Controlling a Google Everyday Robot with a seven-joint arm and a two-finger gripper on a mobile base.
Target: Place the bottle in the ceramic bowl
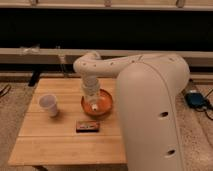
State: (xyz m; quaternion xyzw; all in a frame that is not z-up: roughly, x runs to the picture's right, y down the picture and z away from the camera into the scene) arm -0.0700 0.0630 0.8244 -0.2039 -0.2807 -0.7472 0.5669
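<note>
The glossy orange ceramic bowl [106, 101] sits near the middle of the wooden table [60, 145]. My gripper [92, 98] points straight down over the bowl's left half, at the end of the white arm that curves in from the right. A small white shape over the bowl is the gripper's tip. The bottle can't be seen at the wrist, and I cannot see whether it is held or resting in the bowl.
A translucent plastic cup [48, 105] stands on the table's left side. A flat dark packet [88, 126] lies in front of the bowl. My arm's large white body [150, 115] covers the table's right side. A blue object [196, 100] lies on the floor at right.
</note>
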